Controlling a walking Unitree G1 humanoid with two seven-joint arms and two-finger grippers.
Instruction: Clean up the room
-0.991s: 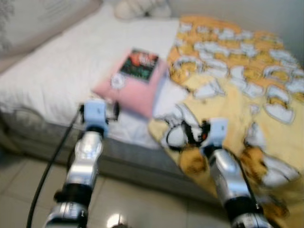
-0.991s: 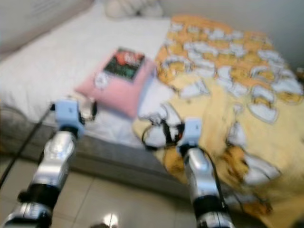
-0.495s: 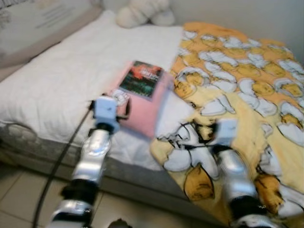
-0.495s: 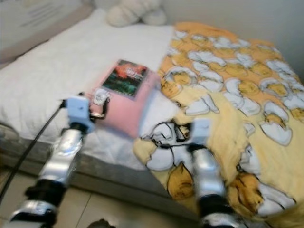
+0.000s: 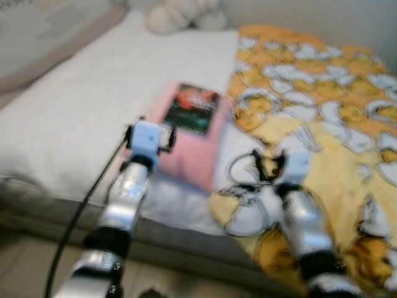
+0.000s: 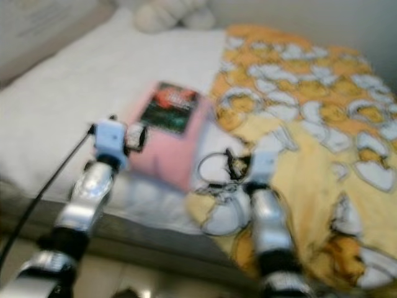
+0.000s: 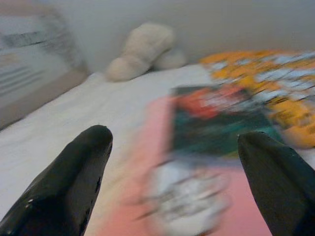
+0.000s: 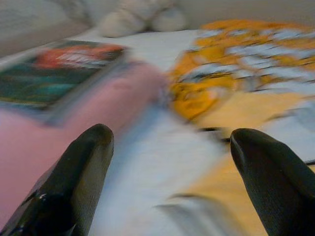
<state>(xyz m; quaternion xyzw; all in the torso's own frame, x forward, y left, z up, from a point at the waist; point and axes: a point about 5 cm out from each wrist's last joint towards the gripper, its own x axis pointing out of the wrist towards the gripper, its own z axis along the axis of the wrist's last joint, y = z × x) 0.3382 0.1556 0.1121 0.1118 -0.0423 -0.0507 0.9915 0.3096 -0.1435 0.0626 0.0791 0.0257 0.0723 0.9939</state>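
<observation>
Both tools, left (image 7: 172, 187) and right (image 8: 170, 184), are held with fingers apart and empty above the bed (image 5: 80, 118) edge, while the book (image 5: 193, 108) on the pink pillow (image 5: 186, 155) and the rumpled yellow blanket (image 5: 322, 136) remain untidied, so cleanup is judged barely begun.

Bare white bed sheet (image 5: 93, 105) is lying open from 9 to 11 o'clock, giving free passage for the left pincer (image 7: 172, 167), its fingers spread w/ nothing btwn. At 12, pink pillow (image 5: 186, 155) w/ book (image 5: 195, 108) on top is sitting in the way. Rumpled yellow blanket (image 5: 329, 124) is covering 1 to 4. Plush toy (image 5: 183, 13) is blocking far edge at 12.
</observation>
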